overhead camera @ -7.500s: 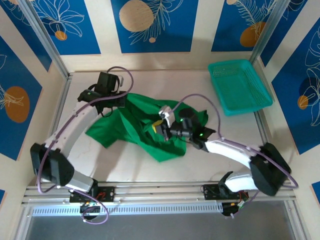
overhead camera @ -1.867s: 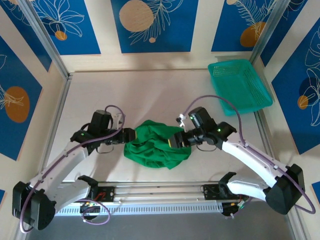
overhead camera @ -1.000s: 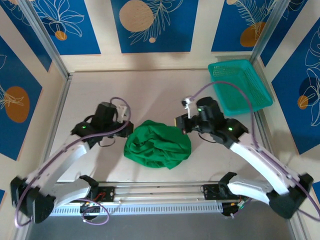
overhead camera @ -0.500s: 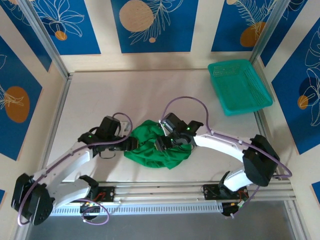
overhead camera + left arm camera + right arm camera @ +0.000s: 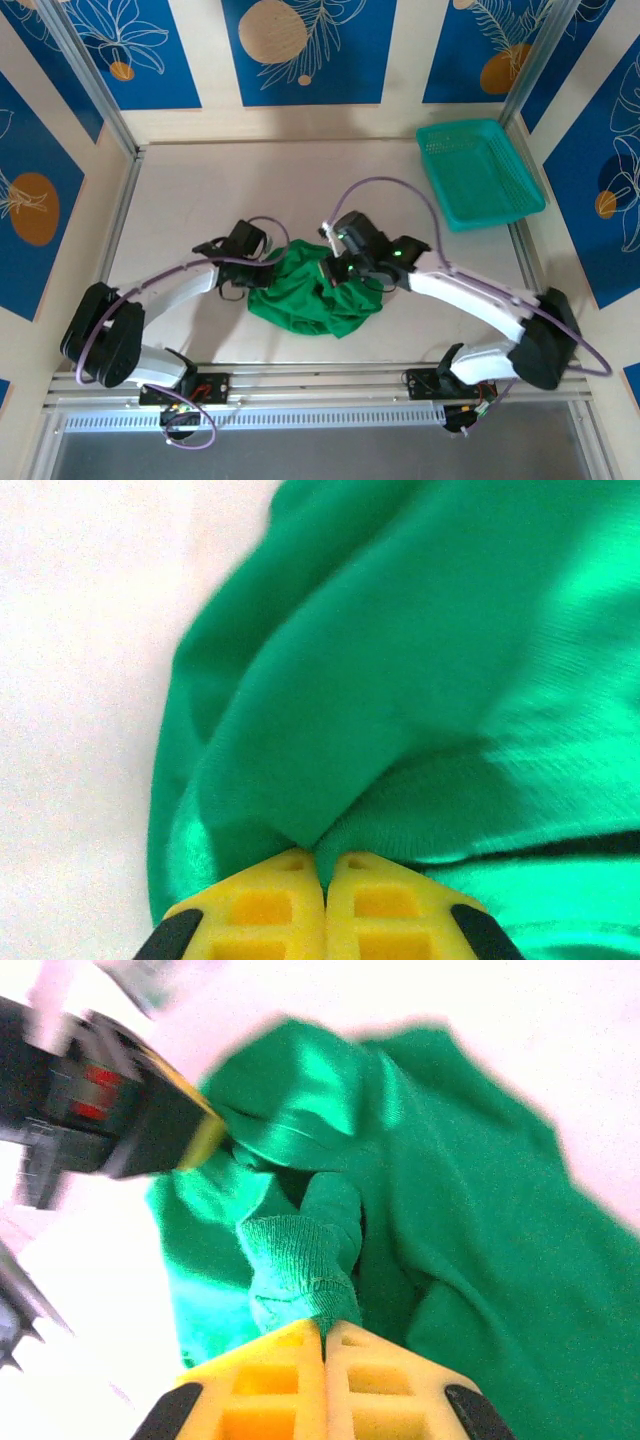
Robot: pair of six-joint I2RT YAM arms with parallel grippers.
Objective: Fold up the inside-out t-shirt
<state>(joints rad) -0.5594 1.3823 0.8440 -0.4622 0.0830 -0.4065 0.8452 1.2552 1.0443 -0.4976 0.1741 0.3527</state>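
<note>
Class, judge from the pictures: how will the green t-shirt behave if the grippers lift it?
The t-shirt lies bunched and wrinkled, so it would probably sag limply. The left gripper and right gripper each pinch a thin fold shut, so it seems light and may unfurl unevenly.

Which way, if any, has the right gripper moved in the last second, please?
Yes: the right gripper has moved left and toward the near edge, away from the basket, onto the t-shirt.

Bright green t-shirt (image 5: 312, 305), teal mesh basket (image 5: 470, 128), blue wall panels (image 5: 360, 60) with white leaves and tan circles.
</note>
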